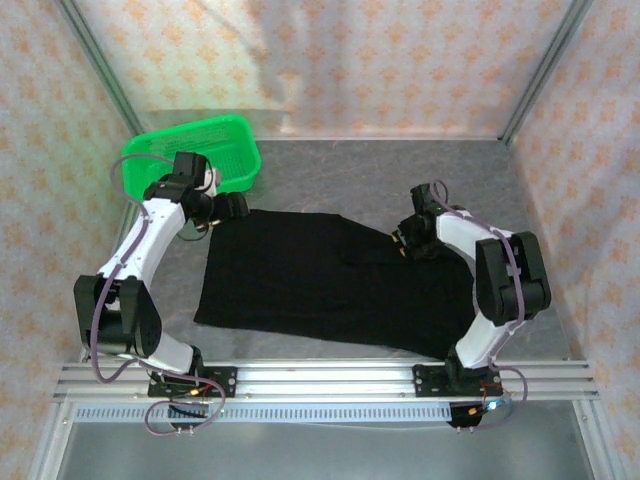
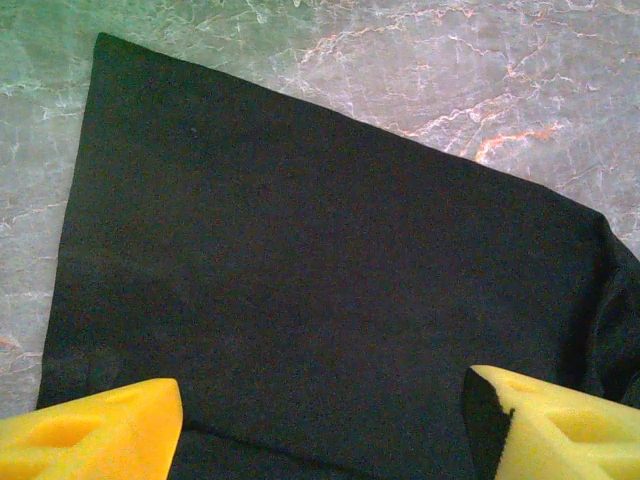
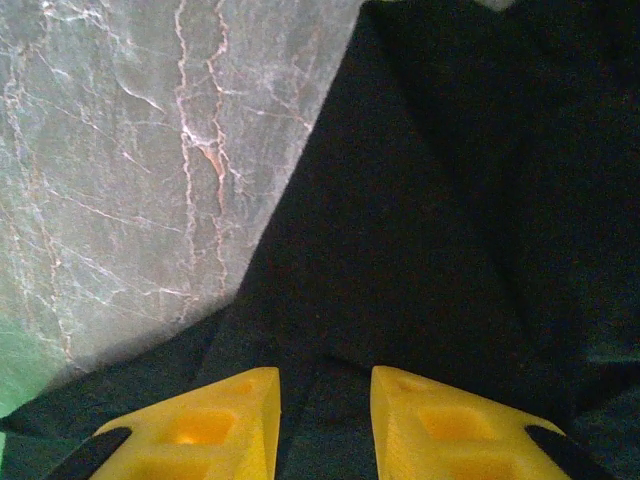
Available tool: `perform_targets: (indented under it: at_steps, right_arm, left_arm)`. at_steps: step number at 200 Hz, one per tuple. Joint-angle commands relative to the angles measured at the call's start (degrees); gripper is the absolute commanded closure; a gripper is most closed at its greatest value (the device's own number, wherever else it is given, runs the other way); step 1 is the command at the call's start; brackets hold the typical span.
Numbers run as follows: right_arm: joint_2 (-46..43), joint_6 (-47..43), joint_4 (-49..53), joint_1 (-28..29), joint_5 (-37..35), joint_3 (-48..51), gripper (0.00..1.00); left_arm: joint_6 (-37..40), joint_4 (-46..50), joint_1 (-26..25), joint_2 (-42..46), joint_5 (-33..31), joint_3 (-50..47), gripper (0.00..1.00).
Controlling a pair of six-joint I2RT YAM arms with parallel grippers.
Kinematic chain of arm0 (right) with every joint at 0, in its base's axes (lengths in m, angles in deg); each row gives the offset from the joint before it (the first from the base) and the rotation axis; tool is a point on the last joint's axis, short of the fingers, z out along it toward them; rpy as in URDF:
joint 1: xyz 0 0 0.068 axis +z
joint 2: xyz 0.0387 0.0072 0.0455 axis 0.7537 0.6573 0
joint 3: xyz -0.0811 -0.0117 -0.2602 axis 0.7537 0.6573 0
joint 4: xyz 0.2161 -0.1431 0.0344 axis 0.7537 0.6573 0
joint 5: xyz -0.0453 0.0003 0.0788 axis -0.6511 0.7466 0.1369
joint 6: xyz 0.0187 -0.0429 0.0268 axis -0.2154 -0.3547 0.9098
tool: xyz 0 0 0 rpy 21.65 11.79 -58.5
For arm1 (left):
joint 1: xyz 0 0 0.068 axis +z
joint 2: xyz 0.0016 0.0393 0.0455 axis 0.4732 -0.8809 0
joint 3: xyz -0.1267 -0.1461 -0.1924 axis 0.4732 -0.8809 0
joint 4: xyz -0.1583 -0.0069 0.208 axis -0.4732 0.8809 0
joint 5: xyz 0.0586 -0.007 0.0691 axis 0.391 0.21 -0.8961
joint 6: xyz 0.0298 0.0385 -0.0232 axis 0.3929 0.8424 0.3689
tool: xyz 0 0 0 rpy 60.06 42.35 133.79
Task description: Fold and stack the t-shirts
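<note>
Right tool [image 3: 325,385]: grip unclear | t-shirt [image 1: 320,285]: right side hidden under arm [image 1: 497,300]

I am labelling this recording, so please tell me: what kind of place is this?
Probably a lab test cell: a grey marble-look table fenced by patterned cloth walls, with the left arm and right arm bolted to an aluminium rail.

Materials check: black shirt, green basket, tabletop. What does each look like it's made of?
t-shirt: soft cloth, probably cotton or a blend; matte black, lying limp with soft folds.
basket: moulded plastic, bright green, slightly glossy, with open mesh walls.
tabletop: grey, marble-look surface with pale veins and a faint sheen. It could be real stone or a printed laminate; the look doesn't settle it.
</note>
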Motion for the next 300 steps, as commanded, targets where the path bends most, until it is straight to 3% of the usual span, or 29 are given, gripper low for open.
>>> perform_targets:
  at_steps: [1, 106, 157, 243, 300]
  right_arm:
    - [-0.67, -1.80, 3.90, 0.14, -1.66, 0.45, 0.71]
    - [5.12, -4.24, 4.46, 1.14, -2.87, -3.88, 0.68]
    - [4.40, -5.25, 4.78, 1.23, -2.93, -3.87, 1.00]
    - [-11.10, -8.57, -0.77, 1.62, -4.76, 0.75, 1.00]
    - [-11.33, -11.94, 0.94, 1.67, -6.18, -0.44, 1.00]
  left_arm:
    - [1.06, 0.35, 0.65, 1.05, -1.28, -0.77, 0.25]
    - [1.41, 0.26, 0.71, 0.92, -1.62, -1.51, 0.25]
    - [1.64, -0.01, 0.71, 0.18, -1.64, -2.24, 0.25]
    - [0.97, -1.32, 0.67, -1.78, -0.91, -2.90, 0.25]
    - [1.48, 1.30, 1.07, -7.46, -1.65, 1.34, 0.25]
